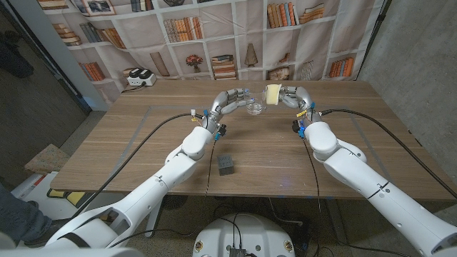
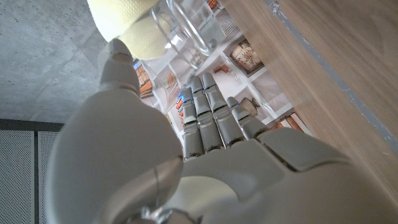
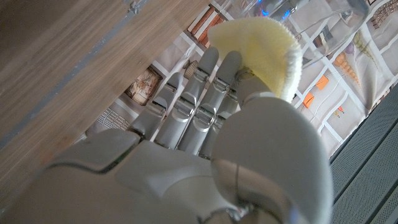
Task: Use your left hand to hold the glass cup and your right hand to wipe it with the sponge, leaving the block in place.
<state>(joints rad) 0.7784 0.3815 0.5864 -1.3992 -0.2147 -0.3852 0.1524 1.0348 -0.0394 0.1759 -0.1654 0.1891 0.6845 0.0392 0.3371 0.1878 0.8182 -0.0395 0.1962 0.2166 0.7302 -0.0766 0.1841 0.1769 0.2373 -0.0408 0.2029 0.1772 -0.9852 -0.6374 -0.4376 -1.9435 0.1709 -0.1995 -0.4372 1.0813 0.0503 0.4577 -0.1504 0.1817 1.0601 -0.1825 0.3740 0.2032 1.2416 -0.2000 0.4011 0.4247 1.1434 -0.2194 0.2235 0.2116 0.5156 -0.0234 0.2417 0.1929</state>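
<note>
we held the glass cup in our left hand above the far table, right hand pinching the sponge against it; wiping looked underway, block untouched.

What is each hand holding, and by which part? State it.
The left hand holds the glass cup by its side wall, lifted off the table. The right hand grips the yellow sponge by its back, its front facing the cup.
</note>
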